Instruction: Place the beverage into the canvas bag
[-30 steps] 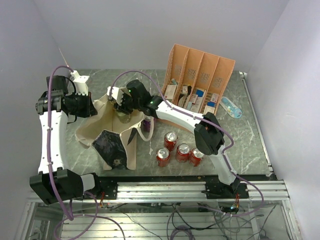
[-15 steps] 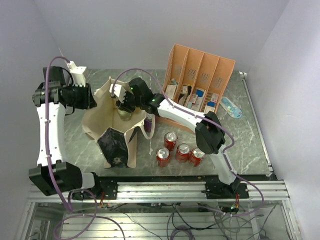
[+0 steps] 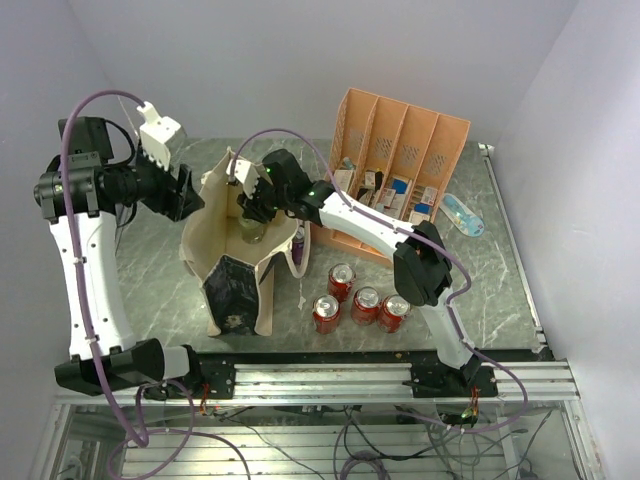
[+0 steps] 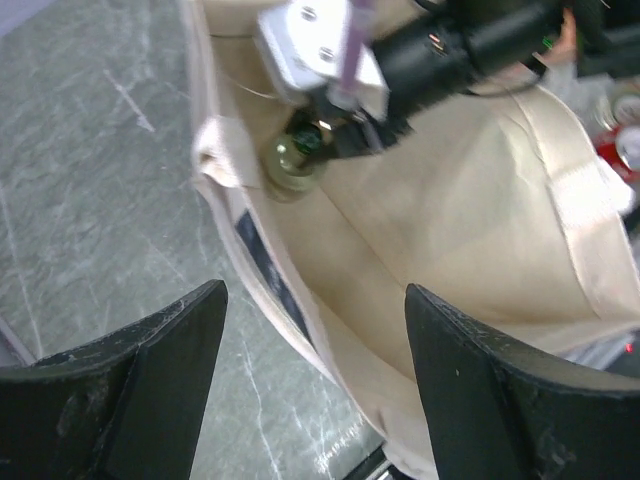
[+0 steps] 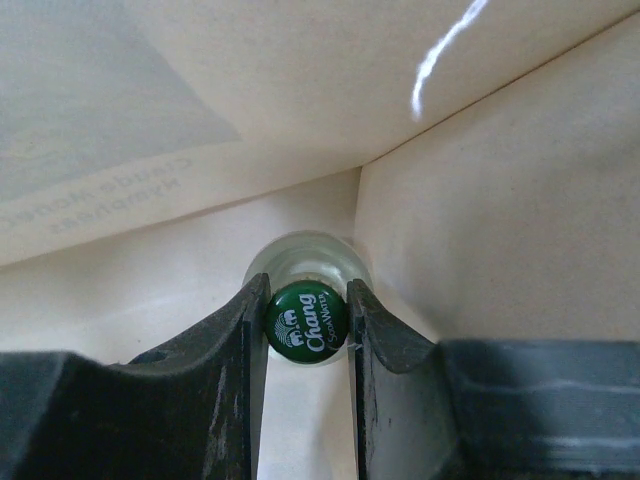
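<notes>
Both arms are built from smooth white links joined by chunky black joint housings. A loose purple cable point(image 3: 97, 93) loops along the left arm point(image 3: 88, 270), and another runs along the right arm point(image 3: 365, 225). Each wrist carries a white block; the right one's point(image 4: 310, 45) shows two screws. The left gripper point(image 4: 315, 295) has broad black fingers point(image 4: 150, 385), scuffed and dusted grey. The right gripper point(image 5: 305, 300) has matching matte black fingers point(image 5: 215, 400).
</notes>
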Robot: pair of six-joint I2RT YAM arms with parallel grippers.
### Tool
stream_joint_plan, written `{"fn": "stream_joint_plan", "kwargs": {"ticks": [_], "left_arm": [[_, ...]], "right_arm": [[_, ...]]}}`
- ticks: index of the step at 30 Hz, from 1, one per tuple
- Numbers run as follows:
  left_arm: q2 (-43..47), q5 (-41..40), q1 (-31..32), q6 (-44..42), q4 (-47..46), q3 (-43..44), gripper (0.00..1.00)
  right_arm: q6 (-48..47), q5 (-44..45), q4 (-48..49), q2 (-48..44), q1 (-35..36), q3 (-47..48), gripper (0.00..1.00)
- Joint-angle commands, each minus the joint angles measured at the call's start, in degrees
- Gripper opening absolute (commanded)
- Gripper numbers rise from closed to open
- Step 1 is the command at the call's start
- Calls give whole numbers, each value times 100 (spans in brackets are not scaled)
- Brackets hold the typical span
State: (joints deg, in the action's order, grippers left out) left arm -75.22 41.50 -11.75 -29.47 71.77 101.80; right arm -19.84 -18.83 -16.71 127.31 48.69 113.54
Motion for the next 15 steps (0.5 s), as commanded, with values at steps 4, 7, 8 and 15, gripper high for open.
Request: {"fn": "stream_joint_plan", "kwargs": {"ticks": [4, 7, 8, 15], "left_arm": [[542, 236, 828, -1093, 1401, -85, 81], [780, 61, 1494, -998, 1401, -449, 81], [827, -14, 1648, -948, 1401, -567, 81], [1039, -391, 2128, -1252, 1401, -1189, 83]], "right_arm": [[446, -237, -52, -328, -61, 114, 0], [551, -282, -90, -356, -66, 33, 0], [577, -292, -95, -382, -59, -10, 0], [627, -288, -67, -551, -27, -195, 0]]}}
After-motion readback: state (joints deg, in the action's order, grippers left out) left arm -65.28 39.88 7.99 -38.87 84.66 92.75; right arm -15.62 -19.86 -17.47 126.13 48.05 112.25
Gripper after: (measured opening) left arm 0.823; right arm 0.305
